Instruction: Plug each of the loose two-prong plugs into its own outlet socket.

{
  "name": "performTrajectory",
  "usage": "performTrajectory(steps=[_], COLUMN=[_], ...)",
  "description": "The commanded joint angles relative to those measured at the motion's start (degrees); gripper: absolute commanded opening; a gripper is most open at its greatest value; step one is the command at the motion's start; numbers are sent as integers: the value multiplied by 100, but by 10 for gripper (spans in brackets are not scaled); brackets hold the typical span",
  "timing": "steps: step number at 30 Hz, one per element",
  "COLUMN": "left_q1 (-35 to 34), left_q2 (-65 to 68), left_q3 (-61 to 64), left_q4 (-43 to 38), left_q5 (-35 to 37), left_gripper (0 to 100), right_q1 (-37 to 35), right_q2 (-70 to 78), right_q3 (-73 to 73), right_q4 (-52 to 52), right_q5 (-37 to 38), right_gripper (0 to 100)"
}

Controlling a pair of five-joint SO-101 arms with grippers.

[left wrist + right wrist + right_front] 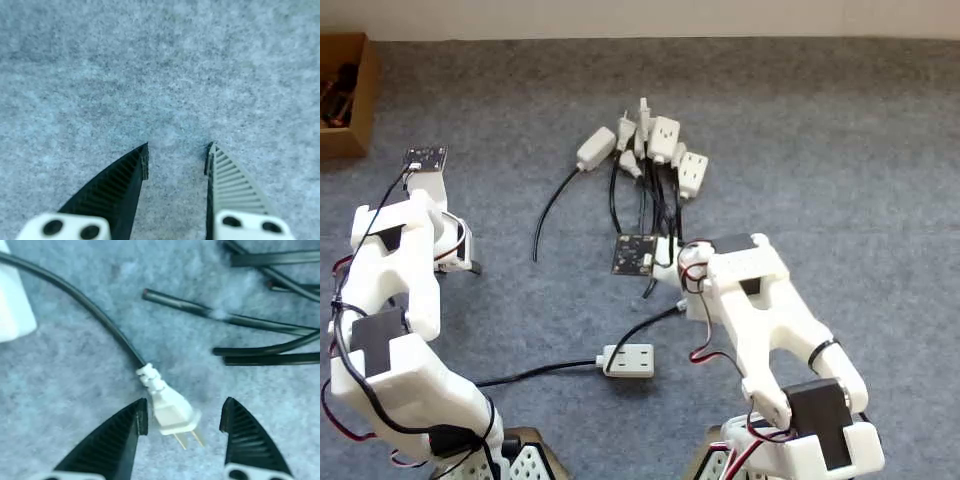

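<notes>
A white two-prong plug [172, 412] on a black cable [85, 310] lies on the grey carpet between the fingers of my right gripper [184, 415], which is open and not touching it. Its prongs point toward the wrist. In the high view my right arm [750, 290] covers this plug. A white outlet socket [628, 360] lies in front of it, and its corner [12, 310] appears in the right wrist view. More white sockets [665, 138] and plugs [625, 132] are bunched farther back. My left gripper [176, 160] is open over bare carpet at the left [468, 262].
Several loose black cables [270, 345] cross the carpet beside the right gripper and run back to the socket cluster [655, 205]. A wooden box [345, 95] stands at the far left corner.
</notes>
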State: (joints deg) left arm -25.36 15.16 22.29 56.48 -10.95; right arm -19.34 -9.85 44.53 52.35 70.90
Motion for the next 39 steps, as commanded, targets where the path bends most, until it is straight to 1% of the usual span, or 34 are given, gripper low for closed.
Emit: performTrajectory(steps=[1,7,9,15,20,27,28,29,31,33,36,39], left_q1=[84,84,84,84,84,84,84,84,84,119,136,136], left_q2=[-22,-13,-22,-22,-22,-22,-22,-22,-22,-22,-22,-22], left_q3=[13,22,48,57,57,66,66,66,66,66,66,66], left_q4=[-211,-211,-220,-220,-220,-220,-220,-220,-220,-220,-220,-220], left_q5=[70,70,70,62,62,62,62,62,62,62,62,62], left_gripper=[189,189,189,189,189,189,189,189,189,189,189,189], right_q1=[-259,-497,-514,-505,-523,-549,-567,-576,-558,-444,-330,-303], right_q2=[-40,-31,-31,-31,-31,-31,-31,-40,-40,-40,-48,-48], right_q3=[22,505,620,673,708,927,980,1051,1077,963,840,620], right_q4=[-154,-1059,-1200,-1226,-1235,-1218,-1200,-1147,-831,-541,-66,699], right_q5=[53,70,114,193,229,343,352,237,-273,-686,-738,-738], right_gripper=[238,238,238,236,145,135,121,88,0,14,8,8])
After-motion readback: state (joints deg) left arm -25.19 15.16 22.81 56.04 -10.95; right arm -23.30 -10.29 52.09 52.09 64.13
